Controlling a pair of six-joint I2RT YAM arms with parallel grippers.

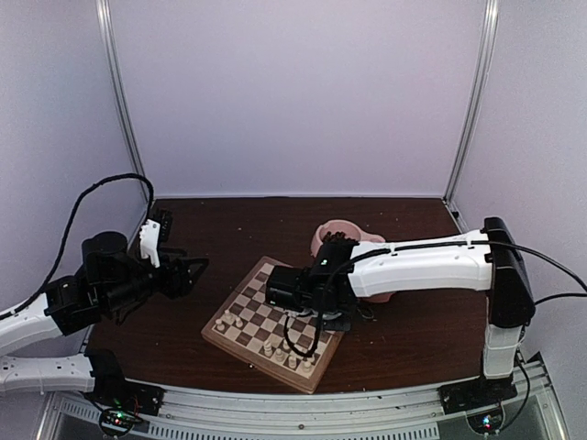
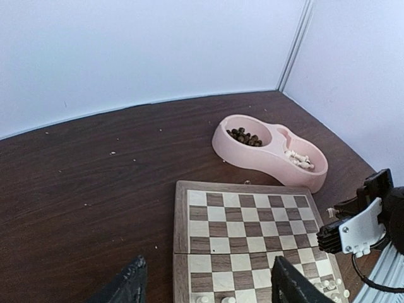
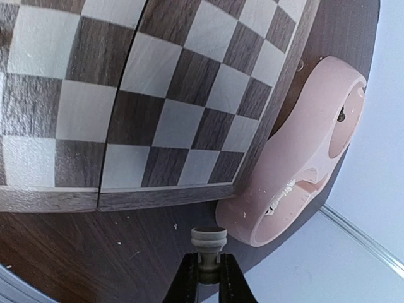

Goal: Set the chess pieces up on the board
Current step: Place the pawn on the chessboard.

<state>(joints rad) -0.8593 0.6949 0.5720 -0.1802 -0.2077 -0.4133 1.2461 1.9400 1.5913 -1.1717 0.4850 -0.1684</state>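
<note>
Toward the near edge of the dark brown wooden tabletop (image 1: 211, 225), set corner-on: flat square wooden chessboard (image 1: 261, 302), tan and brown checks inside a pale rim. Just past its far right side: pink double-compartment bowl (image 2: 252, 158), with dark brown figures (image 2: 243, 136) in one well and spare cream figures (image 2: 298, 158) in the other.

Off the board's left side hovers the left gripper (image 2: 208, 265), spread wide and holding nothing. Low above the board's right half, judging from the top view, hangs the right gripper (image 3: 207, 271), clenched on one pale cream turned chess piece (image 3: 209, 238) by its narrow waist, wide end jutting past the fingertips.

Along the near rows: several cream pieces (image 1: 280, 354) standing upright.

Likely trouble on the way down: such a thin pinch on a rounded waist, so may twist or slip and land tilted or astride two squares. Could also topple the standing row, either with the fingers or with the black cable loop (image 1: 298, 344) drooping from the wrist. Best to release only after seating the base flat.
</note>
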